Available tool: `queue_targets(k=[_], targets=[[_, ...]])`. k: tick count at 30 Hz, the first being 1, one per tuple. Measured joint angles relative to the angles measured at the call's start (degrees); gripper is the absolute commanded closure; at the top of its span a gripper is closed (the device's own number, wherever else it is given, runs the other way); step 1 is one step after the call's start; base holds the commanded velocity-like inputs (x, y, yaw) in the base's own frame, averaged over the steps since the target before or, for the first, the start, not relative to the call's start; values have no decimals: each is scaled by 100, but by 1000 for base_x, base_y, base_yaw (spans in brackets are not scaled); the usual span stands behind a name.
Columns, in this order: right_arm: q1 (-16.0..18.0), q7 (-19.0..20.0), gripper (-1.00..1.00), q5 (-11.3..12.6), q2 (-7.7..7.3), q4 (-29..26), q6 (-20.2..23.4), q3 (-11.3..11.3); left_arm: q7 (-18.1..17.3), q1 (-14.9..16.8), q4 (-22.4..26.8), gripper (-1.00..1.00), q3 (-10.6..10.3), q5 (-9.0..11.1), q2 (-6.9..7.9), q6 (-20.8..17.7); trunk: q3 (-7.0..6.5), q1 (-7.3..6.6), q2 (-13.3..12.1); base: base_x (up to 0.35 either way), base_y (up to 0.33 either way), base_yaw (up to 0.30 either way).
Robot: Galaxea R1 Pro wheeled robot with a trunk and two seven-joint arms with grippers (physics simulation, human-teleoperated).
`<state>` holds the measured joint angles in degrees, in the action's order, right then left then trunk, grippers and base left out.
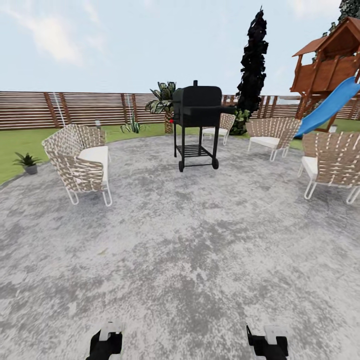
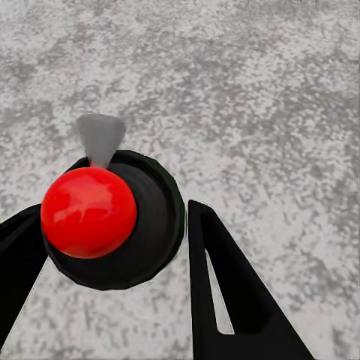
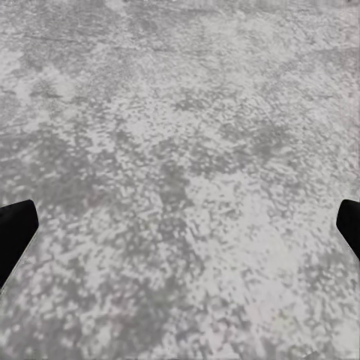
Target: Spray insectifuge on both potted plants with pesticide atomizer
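In the left wrist view, the pesticide atomizer [image 2: 150,225] is seen from above as a dark round bottle with a red knob [image 2: 88,212] and a pale grey nozzle [image 2: 99,139]. My left gripper [image 2: 112,210] is shut on it, holding it clear of the patio. In the head view the left gripper [image 1: 106,345] sits at the bottom edge. My right gripper [image 1: 267,345] [image 3: 180,225] is open with nothing in it. One potted plant [image 1: 26,161] in a small grey pot stands far left on the lawn [image 1: 20,142] of the garden.
I stand on the round grey stone patio [image 1: 190,240]. A black grill [image 1: 197,125] is ahead at centre, with woven chairs at left [image 1: 80,160], back [image 1: 272,135] and right [image 1: 332,162]. A slat fence [image 1: 30,110], a spiky plant [image 1: 132,126] and a playset with a blue slide [image 1: 330,105] ring the back.
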<state>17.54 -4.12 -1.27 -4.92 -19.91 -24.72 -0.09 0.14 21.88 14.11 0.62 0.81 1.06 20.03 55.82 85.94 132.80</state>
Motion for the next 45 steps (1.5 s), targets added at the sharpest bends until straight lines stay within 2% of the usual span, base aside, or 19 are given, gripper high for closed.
queue_targets(k=[38,40,41,45], targets=[[0,0,-100,0,0,0,0,0,0,0,-4,100,-1,-5,0,0,0,15,-3,339,0,0],[-122,0,-100,-1,0,-3,0,-1,0,-120,4,100,-1,-9,0,0,-53,-55,55,339,0,0],[-7,0,-100,-1,0,-1,0,1,0,-8,-4,100,1,-6,0,0,-3,-2,1,339,0,0],[-1,0,-100,0,0,0,0,0,-1,3,0,100,0,-1,0,0,0,0,0,339,0,0]])
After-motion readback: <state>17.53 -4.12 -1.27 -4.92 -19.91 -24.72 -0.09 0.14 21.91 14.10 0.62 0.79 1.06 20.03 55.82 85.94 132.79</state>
